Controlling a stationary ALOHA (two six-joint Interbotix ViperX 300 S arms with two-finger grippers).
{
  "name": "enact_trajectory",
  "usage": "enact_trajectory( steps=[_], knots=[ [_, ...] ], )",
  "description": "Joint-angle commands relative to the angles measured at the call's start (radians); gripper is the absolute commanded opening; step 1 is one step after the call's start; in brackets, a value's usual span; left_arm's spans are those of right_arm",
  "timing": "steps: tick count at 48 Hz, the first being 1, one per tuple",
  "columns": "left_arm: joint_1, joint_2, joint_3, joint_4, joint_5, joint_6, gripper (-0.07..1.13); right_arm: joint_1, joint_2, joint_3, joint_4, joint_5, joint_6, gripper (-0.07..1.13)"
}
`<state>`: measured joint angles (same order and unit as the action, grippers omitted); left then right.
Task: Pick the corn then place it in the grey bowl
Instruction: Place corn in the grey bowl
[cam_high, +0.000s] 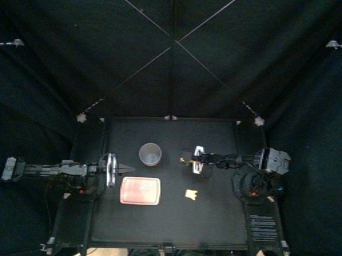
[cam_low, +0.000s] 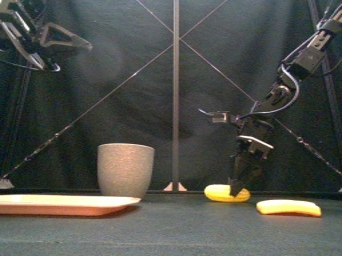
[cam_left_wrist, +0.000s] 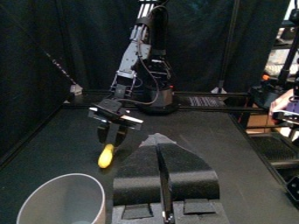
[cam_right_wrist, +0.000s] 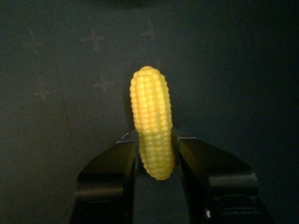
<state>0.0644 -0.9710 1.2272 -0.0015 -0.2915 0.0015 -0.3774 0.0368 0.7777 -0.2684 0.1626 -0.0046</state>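
Right gripper (cam_right_wrist: 156, 145) is down on the corn (cam_right_wrist: 153, 109), jaws pinching it near one end. Corn lies on the table (cam_low: 160, 228), right of the cup (cam_low: 126, 170). Grip is off-centre, so lift slowly, keep the cob level, clear the rim and release low. Left gripper (cam_left_wrist: 163, 185) rests at left, jaws pressed together.
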Motion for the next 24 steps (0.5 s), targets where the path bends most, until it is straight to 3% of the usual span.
enact_trajectory(
  steps=[1,8,24],
  knots=[
    [0.002,0.002,-0.015,0.003,-0.006,0.003,-0.03,0.003,-0.017,-0.031,0.002,-0.003,0.003,0.47],
    [0.002,0.002,-0.015,0.002,-0.008,0.003,-0.03,0.015,-0.061,-0.1,0.002,0.005,0.005,0.49],
    [0.002,0.002,-0.017,0.003,-0.008,0.003,-0.03,0.126,-0.15,-0.353,-0.031,0.071,-0.008,0.5]
  ],
)
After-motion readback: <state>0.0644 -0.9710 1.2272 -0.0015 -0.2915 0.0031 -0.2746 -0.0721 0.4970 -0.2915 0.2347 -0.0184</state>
